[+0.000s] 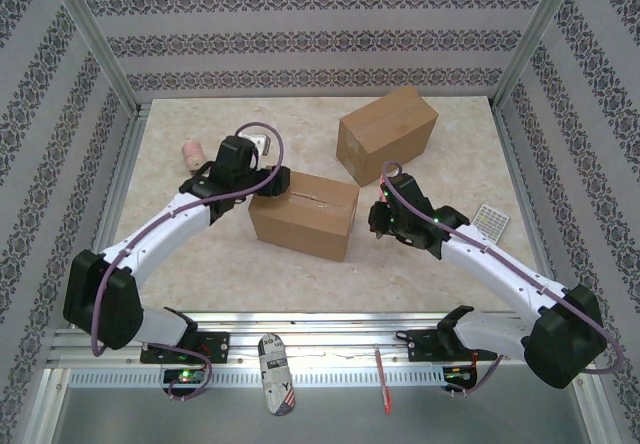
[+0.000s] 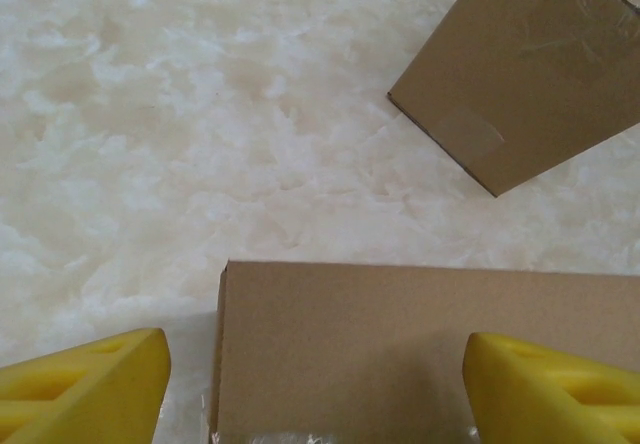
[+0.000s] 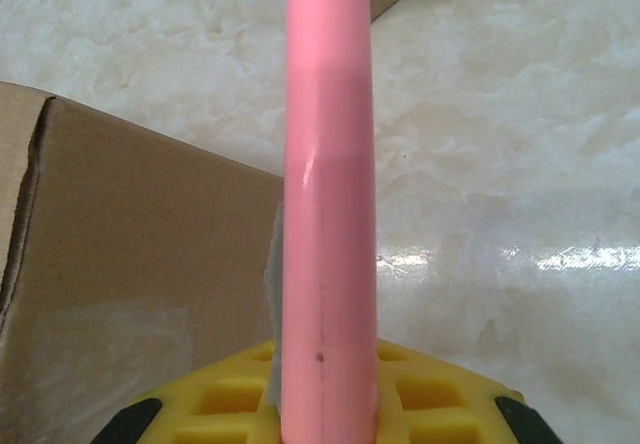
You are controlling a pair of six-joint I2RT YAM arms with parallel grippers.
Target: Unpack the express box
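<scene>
Two tools engaged. My left tool (image 2: 315,369), opened wide, over left end of brown cardboard express box (image 1: 303,214), centre of tabletop (image 1: 300,284). My right tool (image 3: 325,389) clamped on pink plastic stick (image 3: 328,164) at box's right end. Step, I judge: slitting tape. Next: steady box, run stick along seam.

Striped wallpaper walls (image 1: 320,44) w/ marble-look tabletop (image 1: 300,284).
</scene>
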